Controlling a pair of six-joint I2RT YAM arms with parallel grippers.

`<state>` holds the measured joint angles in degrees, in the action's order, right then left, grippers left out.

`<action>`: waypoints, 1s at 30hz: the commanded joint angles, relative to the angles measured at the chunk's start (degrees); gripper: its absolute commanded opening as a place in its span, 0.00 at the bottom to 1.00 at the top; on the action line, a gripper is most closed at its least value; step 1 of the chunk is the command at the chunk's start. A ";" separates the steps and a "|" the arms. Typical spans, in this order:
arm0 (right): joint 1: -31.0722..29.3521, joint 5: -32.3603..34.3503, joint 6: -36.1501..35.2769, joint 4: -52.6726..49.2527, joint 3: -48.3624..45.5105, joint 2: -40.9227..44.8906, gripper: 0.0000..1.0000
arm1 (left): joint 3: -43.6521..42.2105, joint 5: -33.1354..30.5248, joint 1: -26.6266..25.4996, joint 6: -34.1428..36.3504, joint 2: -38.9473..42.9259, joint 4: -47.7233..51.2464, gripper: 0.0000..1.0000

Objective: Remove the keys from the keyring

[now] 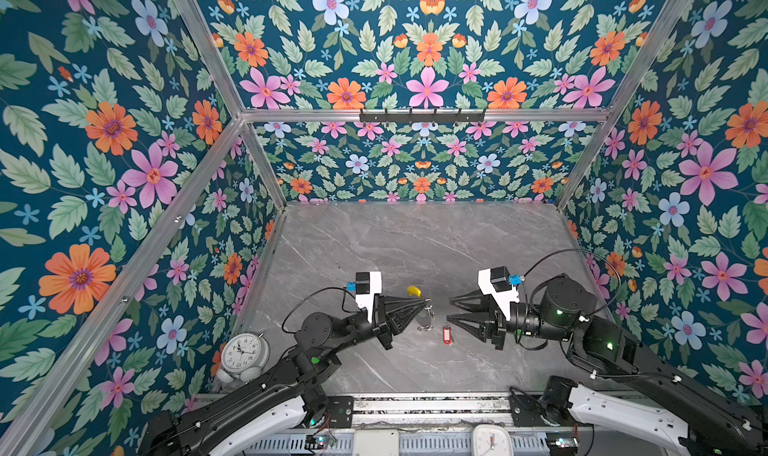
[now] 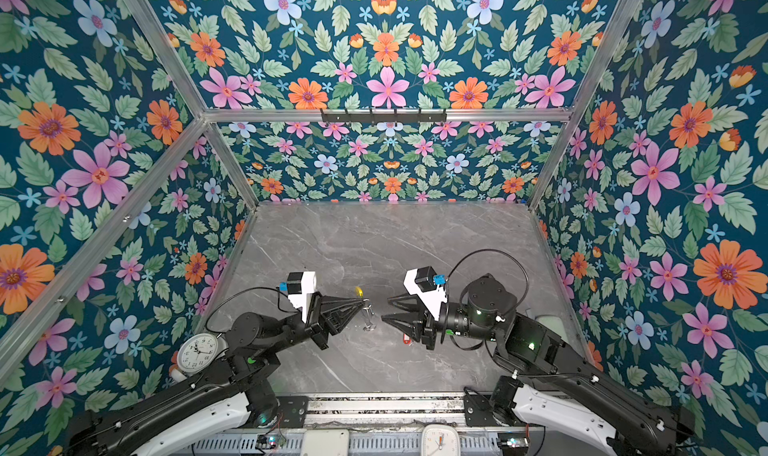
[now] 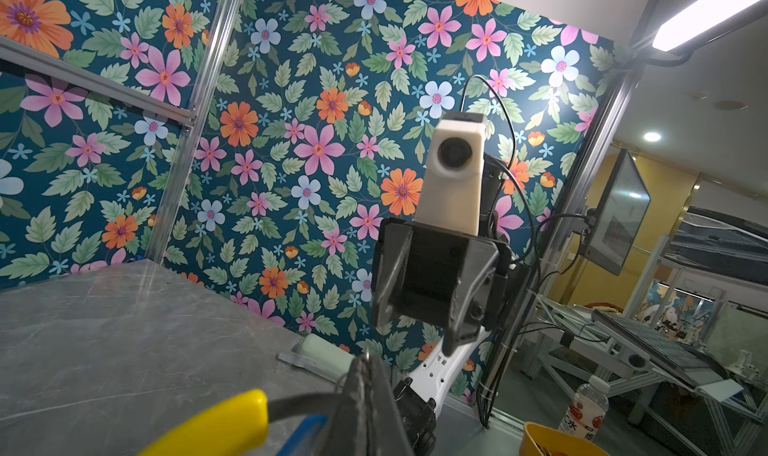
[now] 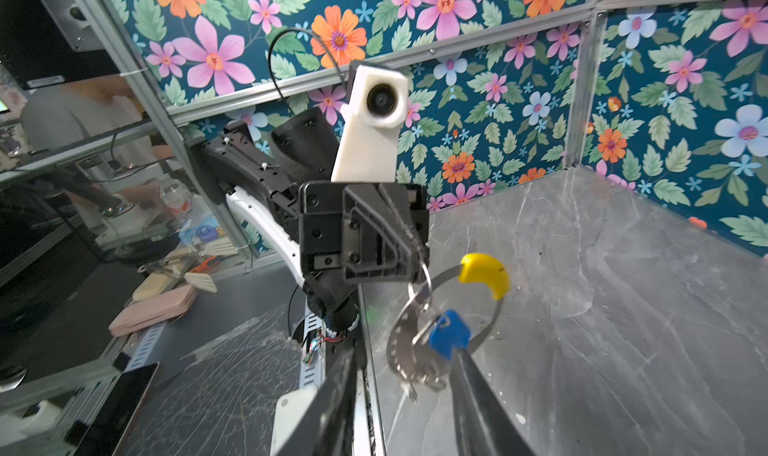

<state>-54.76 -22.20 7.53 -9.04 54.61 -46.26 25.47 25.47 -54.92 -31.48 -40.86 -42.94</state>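
Left gripper is clamped tight on the keyring, tips pinched on the wire and holding it above the table. The hoop hangs down from the tips, with its yellow sleeve curving away on the far side.

In the right wrist view, the blue-tag key dangles inside the hoop, on the ring. The red-tag key is off it, lying flat on the marble under the right gripper's nearer jaw and apart from the hoop.

Right gripper faces the left one tip to tip, its 2 jaws parted to a moderate gap and nothing between them. Both top views show a slim gap between its tips and the ring, while the wrist view has 1 finger crossing in front of the blue tag, so contact there cannot be told.

Both grippers work in the near half of the table, about midway between the side walls. Bare marble runs from them to the back wall. An alarm clock sits in the near left corner, beside the left arm's elbow.
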 commanded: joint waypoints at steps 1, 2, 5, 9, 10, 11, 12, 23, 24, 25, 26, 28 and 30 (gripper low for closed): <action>1.47 -2.21 3.64 5.86 1.03 -2.61 0.36 | -0.07 0.53 0.04 0.27 -0.24 -3.41 0.00; 2.16 -3.92 4.92 7.22 0.98 -3.68 0.36 | -0.10 0.57 -0.02 0.17 -0.27 -3.58 0.00; 3.42 -7.30 7.32 10.51 0.09 -5.27 0.35 | -0.31 0.70 -0.01 0.00 0.04 -3.76 0.00; 3.80 -11.37 9.62 14.30 -1.56 -5.98 0.34 | -0.58 0.50 0.05 -0.07 0.25 -3.91 0.00; 3.79 -11.98 9.87 14.54 -1.64 -6.24 0.33 | -0.60 0.47 -0.01 -0.03 0.22 -4.07 0.00; 3.78 -12.53 10.17 15.09 -1.93 -6.46 0.33 | -0.69 0.35 0.05 -0.15 0.26 -4.00 0.00; 3.79 -12.92 10.57 15.60 -2.24 -6.60 0.32 | -0.69 0.32 0.07 -0.16 0.23 -4.13 0.00; 3.79 -13.30 10.91 15.38 -3.36 -7.18 0.12 | -1.08 -0.43 0.05 -0.38 0.72 -4.41 0.00; 3.79 -13.40 10.91 15.29 -3.27 -7.29 0.10 | -1.11 -0.43 0.07 -0.42 0.71 -4.43 0.00; 3.79 -13.51 10.96 15.28 -3.28 -7.37 0.06 | -1.11 -0.47 0.02 -0.50 0.70 -4.44 0.00; 3.79 -13.62 10.91 15.13 -3.18 -7.38 0.03 | -1.05 -0.52 0.00 -0.56 0.70 -4.44 0.00; 3.78 -13.82 10.83 14.93 -3.03 -7.48 0.00 | -1.05 -0.51 0.05 -0.60 0.74 -4.42 0.00; 3.79 -14.01 10.66 14.27 -2.92 -7.62 0.00 | -0.95 -0.47 0.01 -0.73 0.70 -4.37 0.00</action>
<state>-50.92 -35.35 17.98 4.45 51.40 -53.63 24.34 25.30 -54.87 -32.42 -40.23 -44.34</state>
